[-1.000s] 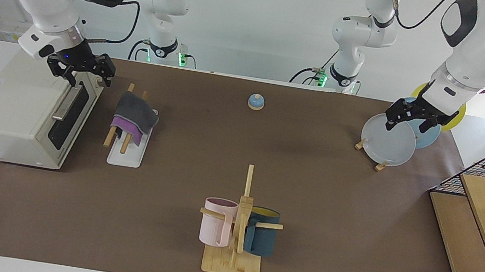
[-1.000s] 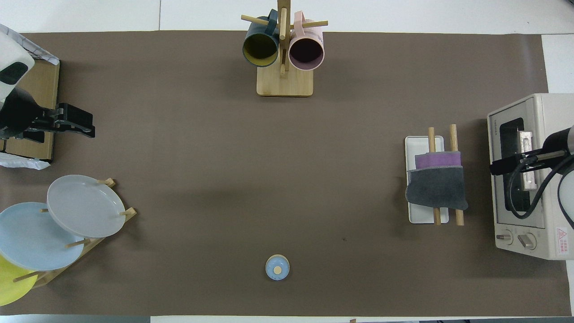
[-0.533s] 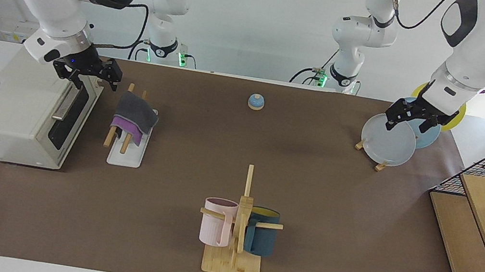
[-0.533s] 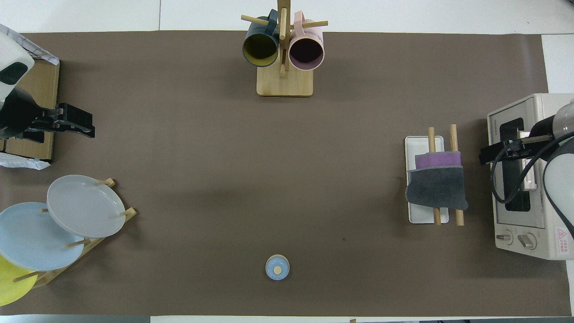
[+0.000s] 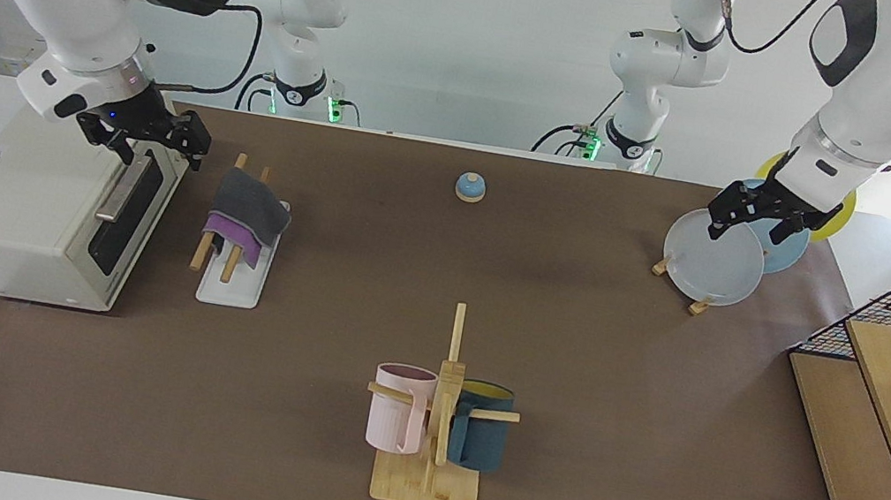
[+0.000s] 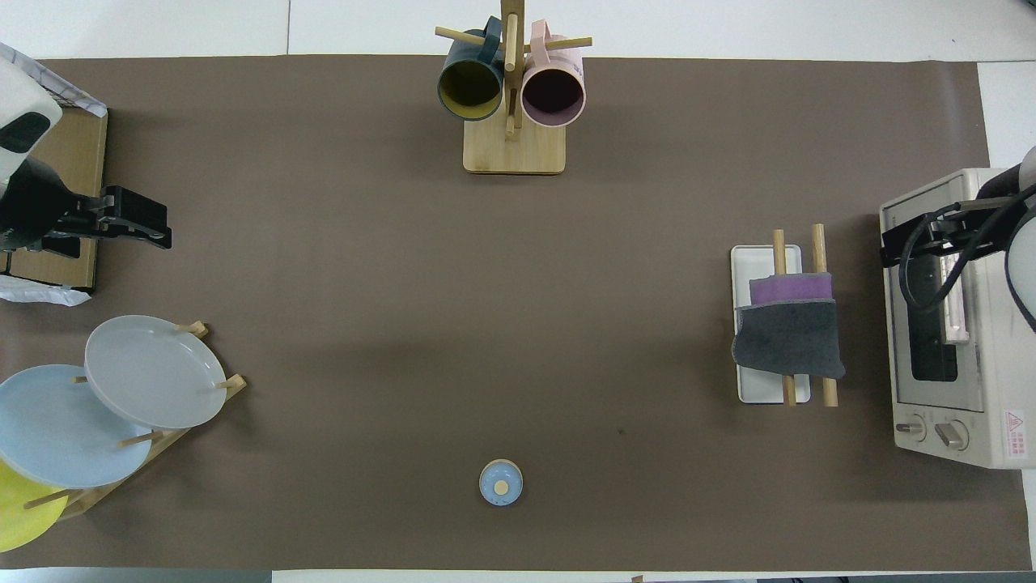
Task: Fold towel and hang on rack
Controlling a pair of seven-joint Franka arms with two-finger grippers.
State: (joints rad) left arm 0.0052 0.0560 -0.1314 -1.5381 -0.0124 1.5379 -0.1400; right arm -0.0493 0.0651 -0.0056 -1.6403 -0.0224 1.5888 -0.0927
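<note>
So the right gripper (image 5: 147, 133) is up in the air over the top front edge of the toaster oven (image 5: 40, 213), fingers spread wide and nothing in them. The left gripper (image 5: 759, 215) hangs between the plate stand (image 5: 700, 306) with the grey plate (image 5: 714, 261) and the wooden shelf at its end of the desk (image 5: 572, 351), also wide open and empty; that arm is just waiting.

The towel (image 5: 245, 214) is draped across the two wooden rods of the rack (image 5: 230, 283), which sits right beside the oven at the right arm's end of the desk. It's folded over with the dark grey face on top and a strip of purple showing at the end farther from the robots. From above, the grey layer sits a bit skewed on the rods, and one corner seems to droop over the white base, though I can't say for sure it touches.

To me the fold-and-hang looks basically done, so this is the wrap-up step. Next move shouldn't need another grab. I'd only get the right arm clear of the oven and rack without snagging the cloth, unless somebody wants that crooked edge straightened.
</note>
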